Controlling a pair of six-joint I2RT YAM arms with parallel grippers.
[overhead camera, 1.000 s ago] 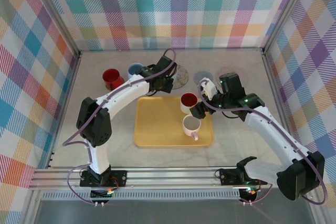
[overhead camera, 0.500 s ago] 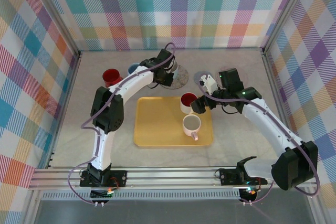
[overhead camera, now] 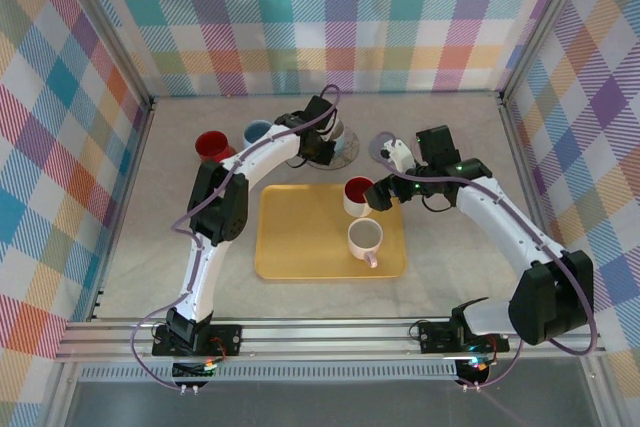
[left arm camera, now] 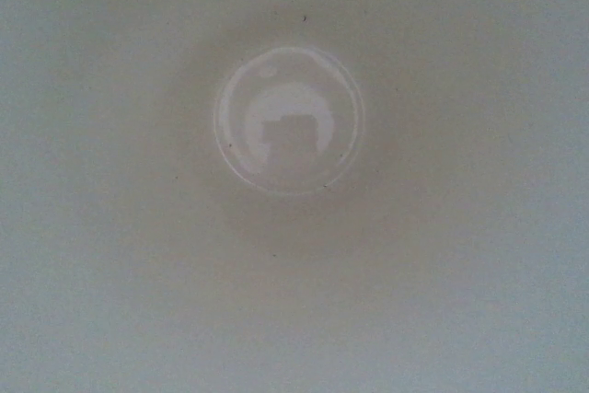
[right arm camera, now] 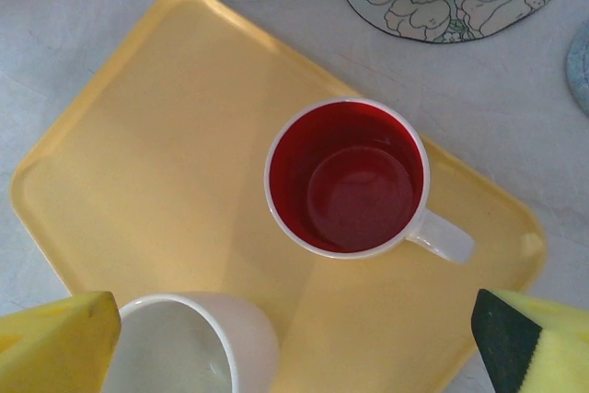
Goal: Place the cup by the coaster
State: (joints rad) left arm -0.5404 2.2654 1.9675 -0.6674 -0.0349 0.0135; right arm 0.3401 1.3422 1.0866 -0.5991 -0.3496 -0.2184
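Left arm has come down at the back of the table. Left gripper [overhead camera: 322,139] hangs above the illustrated coaster [overhead camera: 345,155], pale cup [overhead camera: 338,131] under it. Its fingers are nearly closed, most likely on the cup. Step judged: set-down. Next: lower onto the coaster, let go. Right gripper [overhead camera: 381,193], fingers [right arm camera: 60,342] wide apart, hovers over the red-lined cup [overhead camera: 358,195] on the yellow tray [overhead camera: 300,247].

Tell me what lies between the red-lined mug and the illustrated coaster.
In the right wrist view, beyond the far edge of the yellow tray, only bare table lies between the red-lined mug and the illustrated coaster.
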